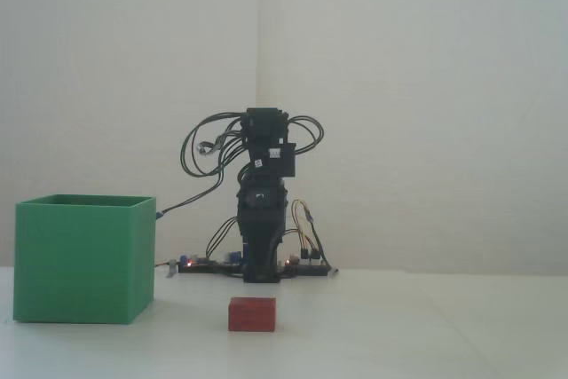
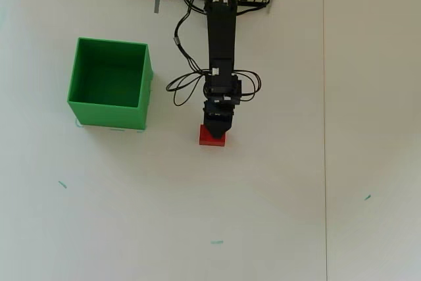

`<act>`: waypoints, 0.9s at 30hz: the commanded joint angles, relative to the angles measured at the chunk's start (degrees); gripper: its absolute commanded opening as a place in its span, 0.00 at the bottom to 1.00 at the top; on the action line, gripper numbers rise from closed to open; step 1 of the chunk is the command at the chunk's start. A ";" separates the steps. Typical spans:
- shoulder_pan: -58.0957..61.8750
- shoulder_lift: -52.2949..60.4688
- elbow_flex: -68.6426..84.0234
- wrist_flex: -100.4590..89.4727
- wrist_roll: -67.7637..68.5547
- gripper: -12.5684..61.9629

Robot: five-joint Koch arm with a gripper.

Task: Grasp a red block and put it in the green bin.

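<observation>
Since the red block (image 2: 212,139) lies flat on the white bench (image 2: 276,182), free of any neighbour, I judge it an easy thing to take: small, rigid, matte, probably light, and not likely to slip or crush. It sits to the right of the green bin (image 2: 108,112) in the overhead view, well apart from it, and the bin looks empty.

My fingers (image 2: 216,127) hang over the block's far edge in that overhead view, pointing down. From the fixed view in front (image 1: 259,265) they appear above the block and behind it, not touching. Whether they are spread or closed I cannot tell; the dark tip reads as one mass. They hold nothing.

I would pinch the block across its shorter sides, low and centred, so it cannot tilt when lifted toward the bin's thin walls.
</observation>
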 commanded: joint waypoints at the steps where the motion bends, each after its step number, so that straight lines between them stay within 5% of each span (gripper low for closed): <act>1: -0.18 -0.44 -3.60 -0.35 -0.26 0.64; 27: 1.23 -14.94 -9.58 -2.90 -3.34 0.64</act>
